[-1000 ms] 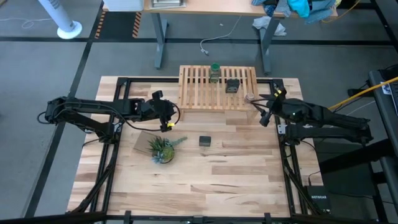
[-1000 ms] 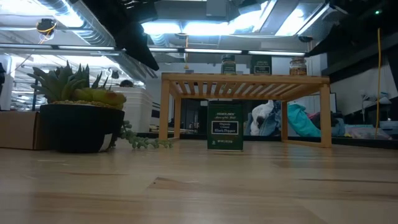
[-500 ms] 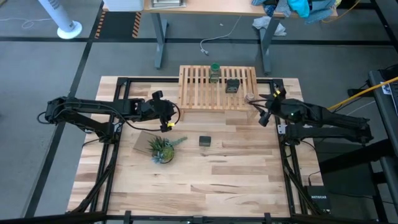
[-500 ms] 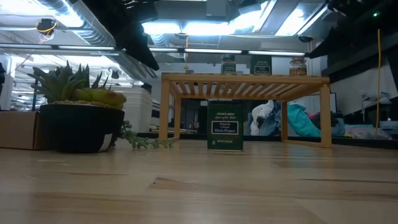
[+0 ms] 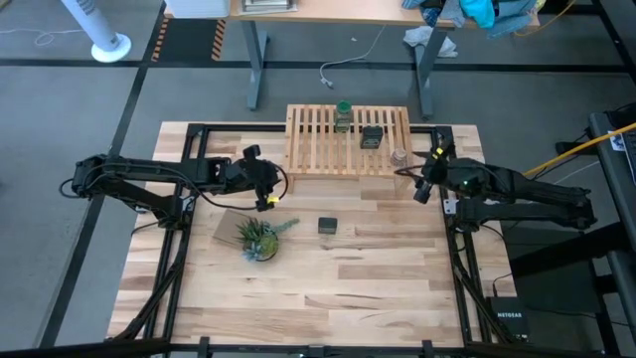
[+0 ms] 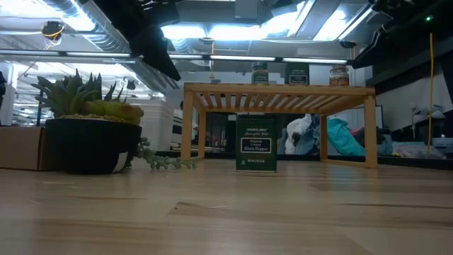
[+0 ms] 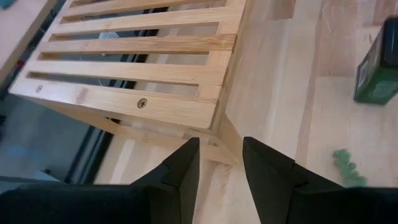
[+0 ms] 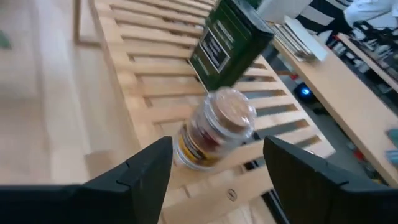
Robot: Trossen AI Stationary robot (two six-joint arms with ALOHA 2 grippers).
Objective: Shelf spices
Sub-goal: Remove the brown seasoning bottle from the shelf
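The light-wood slatted shelf point(image 5: 348, 139) stands at the table's far edge. On its top stand the green-capped jar point(image 5: 343, 114), a dark tin point(image 5: 372, 136) and the tiny round pale jar point(image 5: 399, 156), upright near the right end. The second dark tin point(image 5: 327, 226) stands on the tabletop in front of the shelf point(image 6: 279, 91). My right gripper point(image 8: 217, 174) is open, just off the tiny jar point(image 8: 214, 127), with a finger at each side and short of it. My left gripper point(image 7: 217, 158) is open, hovering by the shelf's near left corner point(image 7: 211, 118).
A spiky green plant in a dark pot point(image 5: 258, 239) sits beside a brown box, left of the loose tin point(image 6: 255, 144). Bare tabletop lies in front of and to the right of that tin. A desk and clutter stand beyond the far edge.
My right gripper has turned a little beside the tiny jar, which stays upright on the shelf. Nothing else has moved.
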